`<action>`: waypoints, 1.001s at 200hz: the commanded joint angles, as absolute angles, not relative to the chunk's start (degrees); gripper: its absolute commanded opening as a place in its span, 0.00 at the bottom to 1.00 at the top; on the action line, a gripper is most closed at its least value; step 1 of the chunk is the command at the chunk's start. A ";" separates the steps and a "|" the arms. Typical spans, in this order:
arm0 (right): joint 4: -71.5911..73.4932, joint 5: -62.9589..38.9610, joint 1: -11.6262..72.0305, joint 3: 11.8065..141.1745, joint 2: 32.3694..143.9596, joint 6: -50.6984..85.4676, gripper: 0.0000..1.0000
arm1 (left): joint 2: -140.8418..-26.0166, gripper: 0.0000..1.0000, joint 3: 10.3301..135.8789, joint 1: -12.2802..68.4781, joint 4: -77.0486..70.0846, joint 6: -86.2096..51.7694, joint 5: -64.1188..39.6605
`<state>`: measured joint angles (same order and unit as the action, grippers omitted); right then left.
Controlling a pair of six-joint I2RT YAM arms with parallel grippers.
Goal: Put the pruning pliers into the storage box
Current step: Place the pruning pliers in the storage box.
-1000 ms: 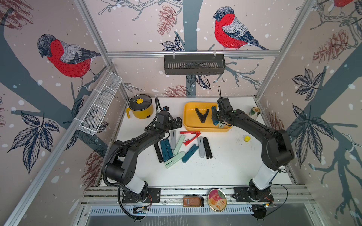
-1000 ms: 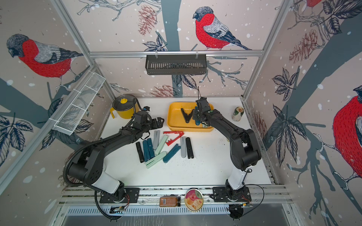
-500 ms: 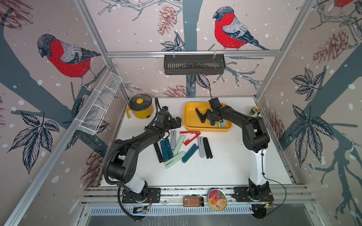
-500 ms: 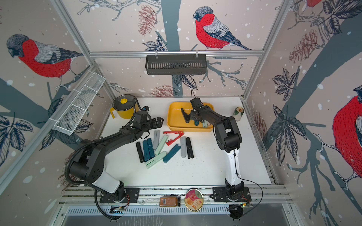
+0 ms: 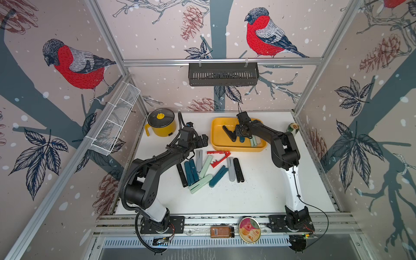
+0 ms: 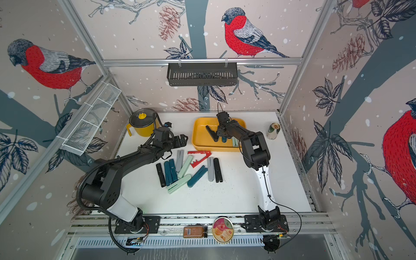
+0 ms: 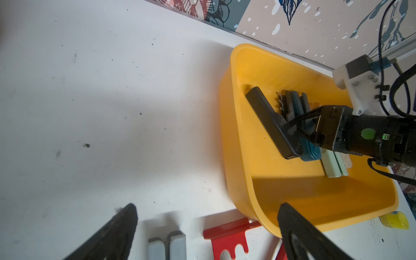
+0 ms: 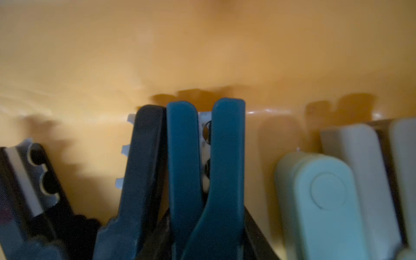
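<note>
Teal pliers (image 8: 182, 157) lie, seemingly, within the right claw (image 7: 297, 132).

A lidded yellow pot (image 5: 161, 122) stands at the bench's (image 5: 247, 198) far left corner. A black rack (image 5: 222, 74) hangs from the back rail, a wire basket (image 5: 114, 121) on the left wall. 2 things lie on the front rail: a brown jar (image 5: 222, 231) and a round tin (image 5: 249, 229).

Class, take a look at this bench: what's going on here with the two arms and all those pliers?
The right tool is down inside the yellow storage box, at a teal pair of pliers lying between a black pair and a mint pair; whether it grips them is unclear. The left tool hangs open and empty near the box. Roughly ten loose pairs wait on the table.
</note>
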<state>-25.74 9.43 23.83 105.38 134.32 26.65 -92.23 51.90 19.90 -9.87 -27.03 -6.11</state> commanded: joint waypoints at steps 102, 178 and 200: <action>-29.97 9.97 23.05 107.65 136.44 26.06 0.22 | -91.86 0.98 52.38 19.58 -10.22 -26.31 -6.85; -30.48 12.48 22.99 104.88 134.22 26.73 0.22 | -91.24 0.98 51.77 19.42 -10.45 -26.55 -6.69; -29.39 12.98 22.91 101.68 132.21 27.22 0.23 | -91.14 0.98 51.44 19.47 -10.59 -26.61 -6.64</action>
<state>-26.00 11.60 23.00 104.22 133.75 26.52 -91.61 51.77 19.46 -9.89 -26.98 -6.39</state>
